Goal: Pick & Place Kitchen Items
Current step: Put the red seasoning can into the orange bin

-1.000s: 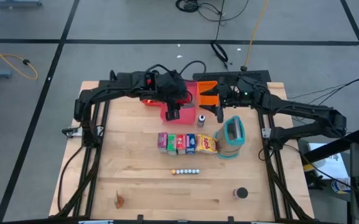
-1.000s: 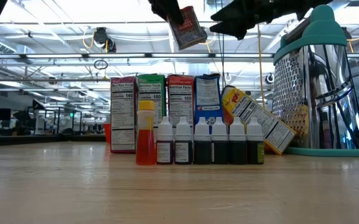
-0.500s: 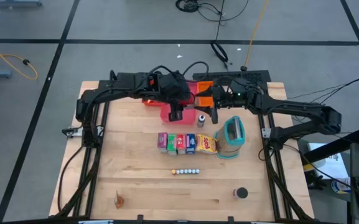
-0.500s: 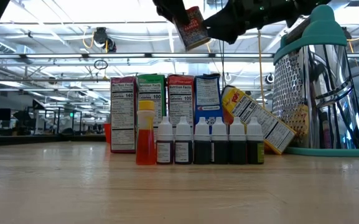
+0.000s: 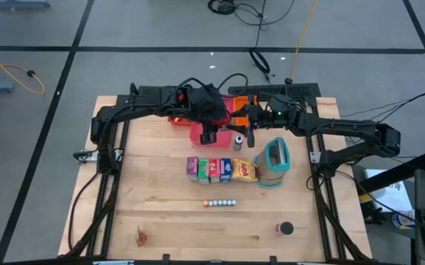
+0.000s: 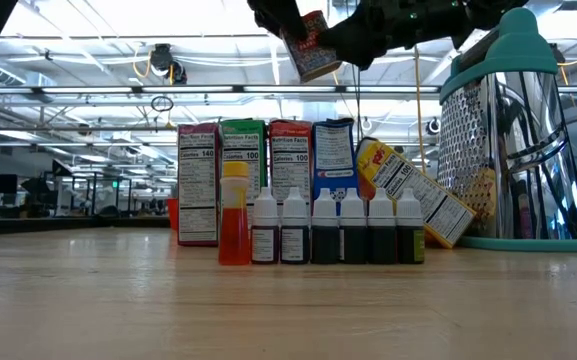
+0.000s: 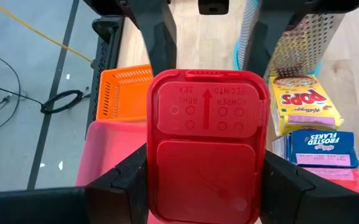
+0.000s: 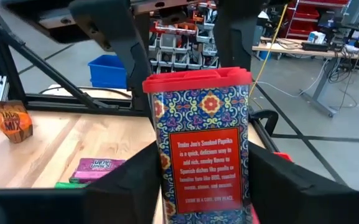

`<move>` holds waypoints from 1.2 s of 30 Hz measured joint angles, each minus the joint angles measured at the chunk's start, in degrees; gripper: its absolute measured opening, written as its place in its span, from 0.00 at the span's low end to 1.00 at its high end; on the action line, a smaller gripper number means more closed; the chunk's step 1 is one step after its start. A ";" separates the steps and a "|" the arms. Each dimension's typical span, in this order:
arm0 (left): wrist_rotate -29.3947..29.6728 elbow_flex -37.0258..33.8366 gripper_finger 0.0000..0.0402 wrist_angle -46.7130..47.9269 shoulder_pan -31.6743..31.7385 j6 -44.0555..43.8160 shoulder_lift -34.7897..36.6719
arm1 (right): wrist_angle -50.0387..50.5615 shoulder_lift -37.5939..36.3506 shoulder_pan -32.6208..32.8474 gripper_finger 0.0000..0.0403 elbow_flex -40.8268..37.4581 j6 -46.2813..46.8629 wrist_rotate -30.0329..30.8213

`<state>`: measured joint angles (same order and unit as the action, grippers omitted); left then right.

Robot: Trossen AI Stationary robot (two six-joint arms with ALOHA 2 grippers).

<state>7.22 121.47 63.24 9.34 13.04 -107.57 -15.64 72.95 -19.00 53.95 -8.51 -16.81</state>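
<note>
A red-lidded paprika tin with a patterned label hangs in the air over the pink tray. My left gripper is shut on it from above. My right gripper is open and level, right of the tin, with its fingers on either side of the tin's body. On the table stands a row of food boxes, with small bottles in front in the low view. A dark round can lies nearer. My left gripper pinches the tin between its two fingers by the broad sides just below the red lid, coming from above and pointing down. The tin hangs lifted clear, slightly tilted. My right gripper's fingers flank the tin's lower body; I cannot tell whether they touch it.
The teal-and-white grater stands right of the boxes, with the yellow box leaning on it. Orange and red trays sit at the far edge beside the pink one. A small can stands under my right gripper. A small orange packet lies near-left.
My right gripper has moved toward the table's left, closing in on the held tin until its fingers stand around it. My left gripper has kept the tin lifted and shifted it slightly toward my right gripper.
</note>
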 joint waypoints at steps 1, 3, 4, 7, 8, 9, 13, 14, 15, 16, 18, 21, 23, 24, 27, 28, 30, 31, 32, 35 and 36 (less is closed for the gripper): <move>-0.19 0.00 0.51 0.14 0.00 -0.04 0.00 | 0.03 0.00 0.00 0.40 0.00 0.00 0.00; -0.07 0.00 0.51 0.04 -0.04 -0.31 0.00 | 0.26 -0.24 0.00 0.40 -0.02 0.06 0.02; 0.11 0.00 0.51 -0.06 -0.04 -0.51 0.00 | 0.27 -0.30 0.00 0.40 -0.02 0.06 0.02; 1.00 0.00 0.53 0.03 -0.10 -1.44 0.00 | 0.21 -0.28 -0.02 0.40 -0.02 0.07 -0.27; 1.61 0.00 0.58 -0.01 -0.11 -2.11 0.00 | 0.16 -0.28 -0.02 0.40 -0.02 0.43 -0.03; 2.61 0.00 0.63 0.00 -0.09 -2.97 0.00 | 0.02 -0.29 -0.02 0.40 -0.02 0.79 0.31; 6.96 0.00 0.83 1.06 0.01 -4.66 0.00 | 0.38 -0.44 -0.39 0.40 -0.02 1.83 0.49; 8.17 0.00 0.87 1.91 -0.03 -5.07 0.07 | 0.78 -0.84 -0.76 0.40 -0.04 1.94 0.39; 8.88 0.00 0.89 3.03 -0.04 -5.64 0.26 | 1.19 -1.28 -1.09 0.40 -0.06 1.99 0.29; 9.34 0.00 0.92 4.28 -0.04 -6.11 0.34 | 1.24 -1.67 -1.41 0.40 -0.07 1.99 0.22; 9.67 0.00 0.94 6.56 0.05 -6.68 0.48 | 2.04 -3.04 -2.37 0.40 -0.07 1.99 0.12; 9.66 -0.01 0.96 10.26 0.01 -7.74 0.48 | 2.98 -5.12 -3.94 0.40 -0.07 1.99 0.56; 9.30 -0.02 0.95 12.40 -0.11 -8.12 0.48 | 5.01 -6.78 -5.27 0.40 -0.07 1.96 0.61; 8.69 -0.02 0.94 13.08 -0.15 -8.30 0.48 | 5.70 -7.35 -5.85 0.40 -0.07 1.96 1.25; 6.30 -0.02 0.92 13.26 -0.30 -9.37 0.48 | 8.30 -9.15 -7.72 0.40 -0.07 1.78 3.74; 5.53 -0.04 0.91 13.20 -0.36 -9.49 0.84 | 8.84 -9.61 -8.32 0.40 -0.07 1.74 4.33; 4.57 -0.09 0.90 13.17 -1.09 -9.26 1.58 | 10.28 -10.41 -9.76 0.40 -0.07 1.63 4.79; 4.53 -0.05 0.89 12.92 -1.54 -9.25 1.87 | 11.19 -10.78 -10.51 0.40 -0.07 1.64 4.78; 4.40 -0.06 0.89 12.81 -2.01 -9.32 2.55 | 11.95 -11.08 -11.29 0.40 -0.07 1.64 4.76; 4.35 -0.92 0.88 11.62 -3.83 -9.73 4.29 | 14.20 -11.45 -13.46 0.40 -0.07 1.50 4.73; 4.34 -1.53 0.88 10.92 -4.45 -9.74 5.27 | 14.79 -11.49 -14.21 0.40 -0.07 1.38 4.69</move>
<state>11.56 119.94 74.15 4.90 3.30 -102.30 -0.86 61.46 -33.22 53.89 -7.13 -12.13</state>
